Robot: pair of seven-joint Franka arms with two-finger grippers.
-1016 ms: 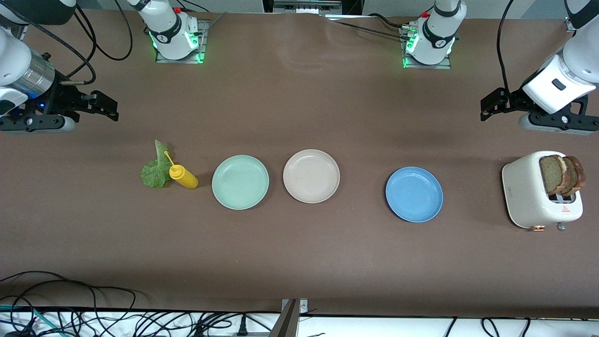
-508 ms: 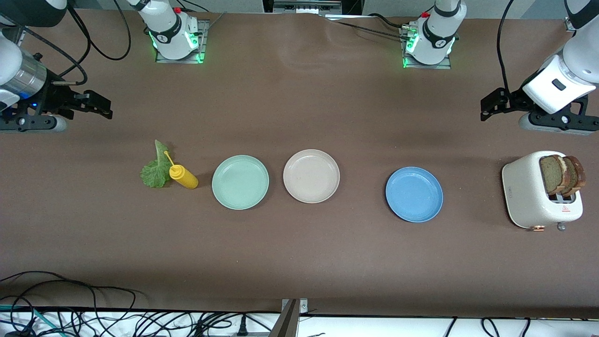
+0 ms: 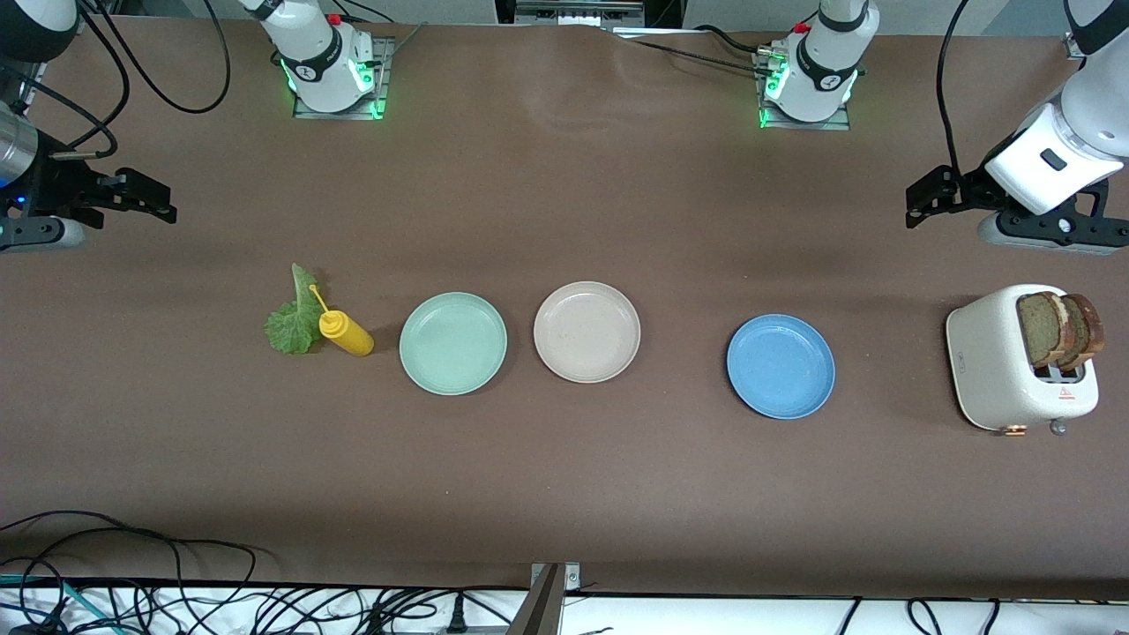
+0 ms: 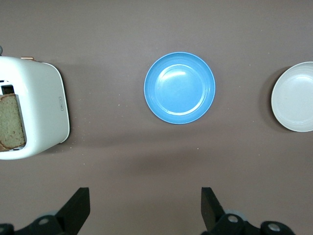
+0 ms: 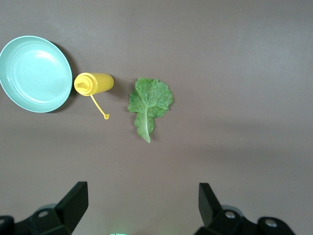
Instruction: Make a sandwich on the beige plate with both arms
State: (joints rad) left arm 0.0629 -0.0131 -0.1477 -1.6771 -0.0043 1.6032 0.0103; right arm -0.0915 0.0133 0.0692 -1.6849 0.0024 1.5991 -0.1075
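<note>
I hold both claws open and empty: left claw [image 3: 922, 196] near the toaster [image 3: 997, 370] with the bread slices [image 3: 1058, 328], right claw [image 3: 145, 196] near the lettuce leaf [image 3: 294, 319]; beige plate [image 3: 586, 332] bare, ready to receive them.

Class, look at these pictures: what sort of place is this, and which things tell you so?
Probably a robotics lab staged as a kitchen: two white arms bolted to a brown table, loose cables along its edge, and a toaster beside plates.

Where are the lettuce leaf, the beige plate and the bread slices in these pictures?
lettuce leaf [image 5: 149, 100]: right wrist view, on the broad ruffled part of the leaf.
beige plate [image 3: 586, 332]: front view, on the bare middle of the plate.
bread slices [image 3: 1054, 328]: front view, on the slices sticking up from the toaster.
</note>
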